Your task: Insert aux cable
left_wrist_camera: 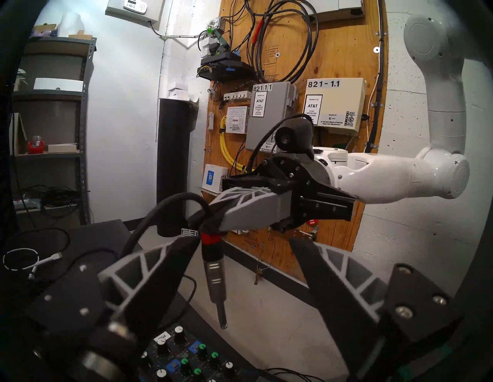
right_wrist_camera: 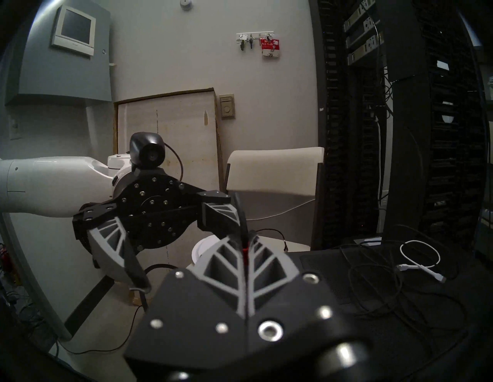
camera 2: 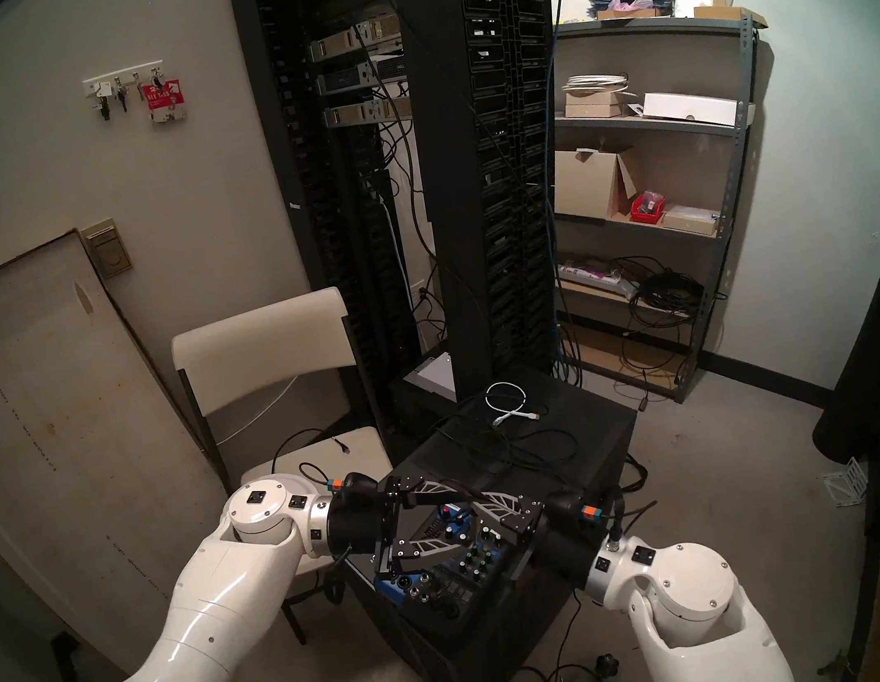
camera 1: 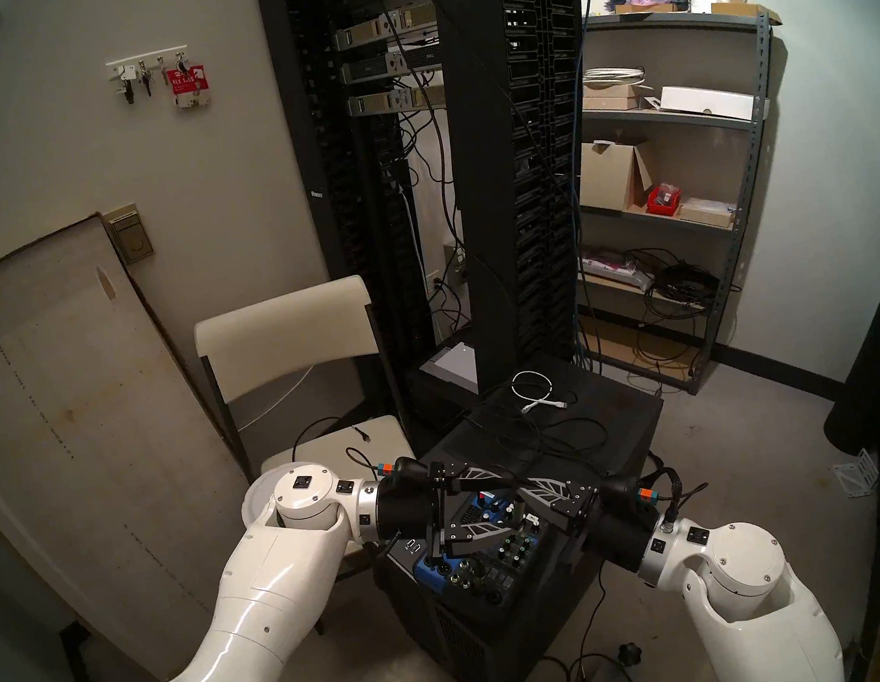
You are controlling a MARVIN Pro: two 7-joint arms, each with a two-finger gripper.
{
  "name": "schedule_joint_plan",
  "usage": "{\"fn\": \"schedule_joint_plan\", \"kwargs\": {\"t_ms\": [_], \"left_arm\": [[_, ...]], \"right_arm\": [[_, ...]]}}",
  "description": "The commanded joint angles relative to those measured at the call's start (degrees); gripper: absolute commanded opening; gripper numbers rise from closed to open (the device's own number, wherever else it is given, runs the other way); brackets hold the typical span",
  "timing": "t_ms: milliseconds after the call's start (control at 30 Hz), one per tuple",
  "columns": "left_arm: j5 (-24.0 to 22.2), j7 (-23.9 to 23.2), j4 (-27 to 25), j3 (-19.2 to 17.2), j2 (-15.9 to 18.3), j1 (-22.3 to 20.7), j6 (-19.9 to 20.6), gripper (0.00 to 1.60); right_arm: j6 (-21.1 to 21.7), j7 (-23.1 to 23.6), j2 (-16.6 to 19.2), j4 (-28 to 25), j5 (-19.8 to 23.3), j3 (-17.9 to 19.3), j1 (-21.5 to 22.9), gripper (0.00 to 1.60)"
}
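The aux cable is pinched at its red band by the closed right gripper, its plug hanging tip-down above the mixer, between the spread fingers of the empty left gripper

My two head cameras look down from above onto the audio mixer on its black case, near-twin views facing the server rack. My left wrist camera looks level across at my right gripper, close. My right wrist camera looks back at my left gripper. All share the white cable.
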Motion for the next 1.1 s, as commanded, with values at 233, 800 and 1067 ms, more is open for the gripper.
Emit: {"fn": "schedule_joint_plan", "kwargs": {"t_ms": [233, 800, 1067], "left_arm": [[-1.6, 0.1, -3.8, -1.4, 1.1, 1.2, 1.5, 1.6], [-3.4, 1.2, -11.7, -5.7, 3.9, 6.4, 4.2, 1.6], [-2.9, 6.8, -11.1, -9.3, 2.7, 6.8, 2.5, 1.6]], "right_arm": [[-1.9, -1.6, -1.5, -1.4, 1.2, 1.9, -0.2, 0.0], [-2.5, -2.1, -2.8, -2.2, 2.9, 3.4, -2.8, 0.0], [-3.7, -1.7, -4.1, -5.0, 3.5, 2.7, -7.0, 0.0]]}}
